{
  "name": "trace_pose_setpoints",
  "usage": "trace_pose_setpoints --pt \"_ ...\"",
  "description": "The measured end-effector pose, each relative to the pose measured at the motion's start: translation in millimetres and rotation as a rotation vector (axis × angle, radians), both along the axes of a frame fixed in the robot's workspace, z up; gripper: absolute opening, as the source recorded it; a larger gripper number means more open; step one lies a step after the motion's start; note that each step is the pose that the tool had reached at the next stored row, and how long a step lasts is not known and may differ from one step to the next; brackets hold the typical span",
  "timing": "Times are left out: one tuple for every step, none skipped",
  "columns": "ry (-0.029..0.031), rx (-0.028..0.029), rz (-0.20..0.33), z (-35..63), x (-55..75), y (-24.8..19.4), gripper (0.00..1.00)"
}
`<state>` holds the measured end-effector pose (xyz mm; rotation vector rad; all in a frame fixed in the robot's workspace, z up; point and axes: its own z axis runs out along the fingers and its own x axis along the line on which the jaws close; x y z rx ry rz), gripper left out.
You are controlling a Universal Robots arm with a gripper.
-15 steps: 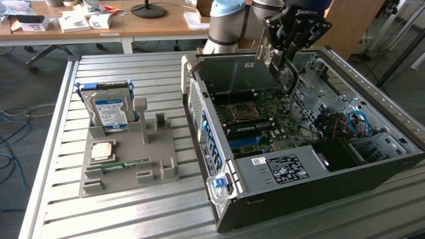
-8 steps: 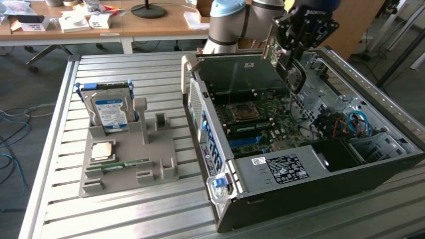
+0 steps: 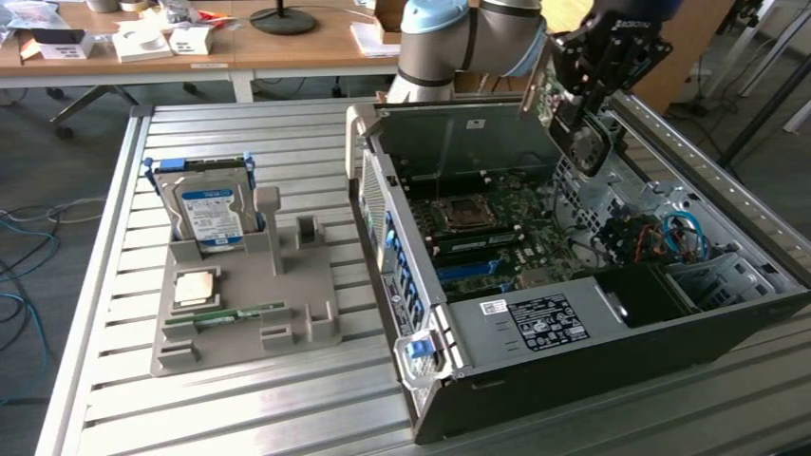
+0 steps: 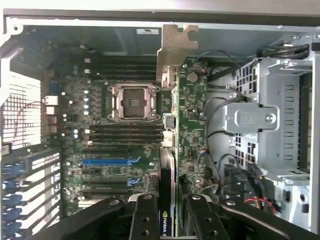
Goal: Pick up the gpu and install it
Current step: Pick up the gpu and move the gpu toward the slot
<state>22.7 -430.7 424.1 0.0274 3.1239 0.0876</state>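
The gpu point(image 4: 192, 125) is a thin green-backed card seen edge-on, with its pale metal bracket point(image 4: 172, 47) at the far end. My gripper point(image 4: 170, 220) is shut on its near end, a black finger point(image 4: 145, 217) on each side. In the exterior view the gripper point(image 3: 586, 100) hangs over the far right corner of the open computer case point(image 3: 533, 323), with the gpu point(image 3: 548, 90) held above the motherboard point(image 3: 488, 223). In the wrist view the card hovers beside the empty CPU socket point(image 4: 132, 102), and the blue expansion slots point(image 4: 110, 161) lie free.
A grey parts holder point(image 3: 254, 285) on the slatted metal table carries a silver hard drive point(image 3: 209, 214), a small square chip point(image 3: 197, 285) and a green memory stick point(image 3: 228, 313). Cables and a metal drive cage point(image 4: 270, 115) crowd the case beside the card. A wooden desk point(image 3: 304, 47) stands behind.
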Motion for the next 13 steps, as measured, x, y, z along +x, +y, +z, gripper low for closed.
trace_pose_setpoints --pt "-0.0001 0.0 0.0 0.0 2.1 0.0 0.26" --pt "0.0001 0.0001 0.0 0.0 2.4 0.0 0.26" --pt "0.0001 0.0001 0.0 0.0 2.4 0.0 0.26" --pt "0.0001 0.0001 0.0 0.0 2.4 0.0 0.26" --pt "0.0001 0.0 0.0 0.0 2.4 0.0 0.26" --pt "0.0002 -0.0001 0.0 -0.2 2.4 0.0 0.26" --pt "0.0001 0.0 0.0 -0.4 2.4 0.0 0.26" --pt "0.0002 -0.0001 0.0 -0.4 2.4 0.0 0.26" --pt "0.0002 -0.0002 0.0 -0.4 2.4 -0.1 0.26" --pt "0.0001 0.0 0.0 -0.5 2.4 0.0 0.26" --pt "0.0001 0.0 0.0 -0.5 2.4 0.0 0.26" --pt "0.0001 0.0 0.0 -0.6 2.4 0.0 0.26" --pt "0.0 0.0004 0.0 -1.2 2.4 0.0 0.26"
